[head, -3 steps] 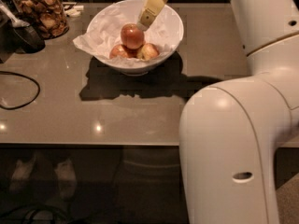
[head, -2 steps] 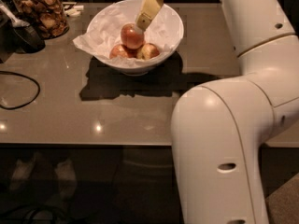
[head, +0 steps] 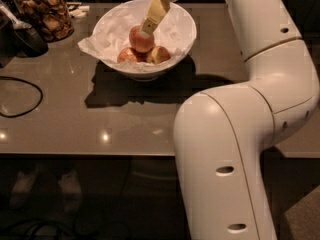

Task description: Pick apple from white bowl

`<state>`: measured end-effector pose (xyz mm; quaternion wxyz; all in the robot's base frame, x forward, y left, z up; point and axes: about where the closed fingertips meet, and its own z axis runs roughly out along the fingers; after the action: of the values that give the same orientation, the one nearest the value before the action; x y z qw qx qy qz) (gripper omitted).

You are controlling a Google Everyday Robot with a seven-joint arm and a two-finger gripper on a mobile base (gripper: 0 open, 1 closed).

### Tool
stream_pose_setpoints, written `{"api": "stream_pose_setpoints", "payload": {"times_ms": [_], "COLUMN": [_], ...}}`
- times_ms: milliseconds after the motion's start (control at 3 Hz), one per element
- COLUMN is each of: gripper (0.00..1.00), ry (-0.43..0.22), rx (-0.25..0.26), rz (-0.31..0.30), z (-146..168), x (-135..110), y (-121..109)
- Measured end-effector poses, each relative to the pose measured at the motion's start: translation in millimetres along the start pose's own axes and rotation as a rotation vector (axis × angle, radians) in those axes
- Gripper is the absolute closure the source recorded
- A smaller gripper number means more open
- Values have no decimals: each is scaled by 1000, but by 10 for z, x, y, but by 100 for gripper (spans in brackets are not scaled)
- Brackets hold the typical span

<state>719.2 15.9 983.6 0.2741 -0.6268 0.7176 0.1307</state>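
Hanging over the white bowl (head: 186,28) from the top edge of the view, the gripper (head: 146,30) points down and to the left, and its yellowish tip is at the top of the apple (head: 140,42); it seems to touch the skin there. Whether the gripper is open or closed I cannot tell, because only its one side is visible from this angle.

The apple is red-orange and it sits in the middle of the bowl, higher than the other fruit. Two paler apples lie just below it, one on the left (head: 126,56) and one on the right (head: 160,55), both touching it. Crumpled white paper (head: 92,45) lines the bowl and hangs over its left rim.

The bowl stands on a grey-brown table (head: 125,124), towards the far side. To the left of it, well apart, is a glass jar (head: 44,11) with brown snacks. A black cable (head: 22,98) makes a loop on the left part of the table. The big white arm (head: 250,114) fills the right side of the view, going from the near edge up to the gripper
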Motion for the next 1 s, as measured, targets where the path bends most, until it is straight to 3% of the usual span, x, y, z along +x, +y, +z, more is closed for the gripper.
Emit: {"api": "stream_pose_setpoints", "payload": {"times_ms": [1000], "gripper": [10], "ry": [85], "rx": [-28], "rz": [33], "z": [391], "x": [130], "y": [-67]}}
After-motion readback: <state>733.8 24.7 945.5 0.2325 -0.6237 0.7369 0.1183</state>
